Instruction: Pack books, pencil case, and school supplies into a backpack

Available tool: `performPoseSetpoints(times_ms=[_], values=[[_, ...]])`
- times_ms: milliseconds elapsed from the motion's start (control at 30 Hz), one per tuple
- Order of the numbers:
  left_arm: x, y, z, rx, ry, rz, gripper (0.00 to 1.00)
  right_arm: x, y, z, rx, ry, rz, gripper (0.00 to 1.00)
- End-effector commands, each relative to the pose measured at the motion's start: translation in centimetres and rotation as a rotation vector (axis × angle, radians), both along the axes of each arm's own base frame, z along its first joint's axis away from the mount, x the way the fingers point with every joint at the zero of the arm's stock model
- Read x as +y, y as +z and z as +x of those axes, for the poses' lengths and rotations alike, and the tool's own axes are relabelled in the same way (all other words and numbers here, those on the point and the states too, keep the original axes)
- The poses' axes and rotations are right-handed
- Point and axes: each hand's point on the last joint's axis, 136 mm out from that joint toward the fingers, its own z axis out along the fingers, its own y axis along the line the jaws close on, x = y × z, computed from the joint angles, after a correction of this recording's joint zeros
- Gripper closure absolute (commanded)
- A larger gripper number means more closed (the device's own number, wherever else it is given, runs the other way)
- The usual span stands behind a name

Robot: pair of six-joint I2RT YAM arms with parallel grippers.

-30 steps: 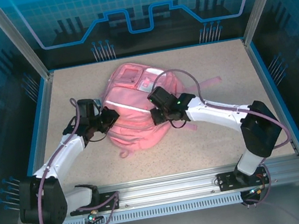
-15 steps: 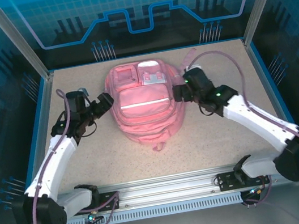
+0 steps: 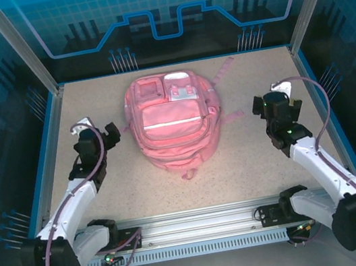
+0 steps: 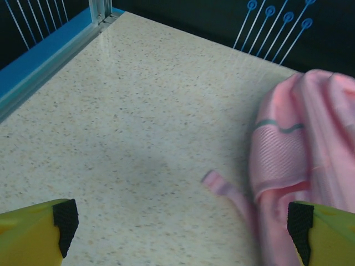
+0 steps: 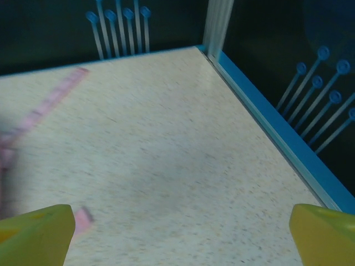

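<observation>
Backpack, place: the backpack [image 3: 171,124] lies flat, front up, in the upper middle of the top view, on the speckled table [image 3: 258,160]. Its pink side also runs down the right edge of the left wrist view.
Left gripper: the left gripper [image 3: 94,130] sits to the left of the pack, apart from it, with its jaws spread wide and nothing between them.
Right gripper: the right gripper [image 3: 275,98] is on the right of the frame, well apart from the pack, also spread wide and empty.
Handling: the pack is soft, floppy fabric. It would likely sag and fold when lifted from one point. It is not fragile, and the cloth should give the pads good friction.
Where to take hold: a pinch on the small loop [image 3: 186,174] at the lower edge should work, or on the strap [image 3: 226,70] trailing at the upper right. The broad front panel would only bunch up.
Pockets: the front pockets at the top of the pack look shut.
Contents: the body bulges a little, but what is inside cannot be told, and no opening faces the camera.
</observation>
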Motion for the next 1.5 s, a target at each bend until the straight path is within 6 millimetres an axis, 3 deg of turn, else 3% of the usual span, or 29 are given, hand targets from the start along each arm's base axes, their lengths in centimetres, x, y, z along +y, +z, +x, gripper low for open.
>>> performPoseSetpoints(times_ms=[0,67,167,400,733,967,1467], values=[[1.3,2.0,1.3,-0.137,-0.002,0.143,0.01,-0.6,-0.1,1.6,-0.084,0.027,-0.029,0.0],[1.1,0.5,1.5,-0.104,-0.048,0.154,0.01,-0.7,-2.1,1.9,-0.023,0.048,-0.022,0.0],[0.7,-1.4,1.8,-0.101,-0.097,0.133,0.01,-0.1,-3.5,2.7,-0.042,0.089,-0.027,0.0],[-2.0,-2.9,2.8,-0.208,-0.268,0.107,0.02,2.1,-5.5,4.4,-0.072,0.237,-0.019,0.0],[-1.3,-6.1,3.5,-0.227,-0.237,0.119,0.01,5.1,-7.7,5.3,-0.098,0.418,-0.013,0.0],[-0.1,-6.5,4.2,-0.175,-0.165,0.121,0.01,5.3,-9.2,5.6,-0.11,0.414,-0.026,0.0],[-2.2,-7.0,5.6,-0.108,-0.281,0.124,0.01,4.8,-9.5,6.2,-0.063,0.372,-0.027,0.0]])
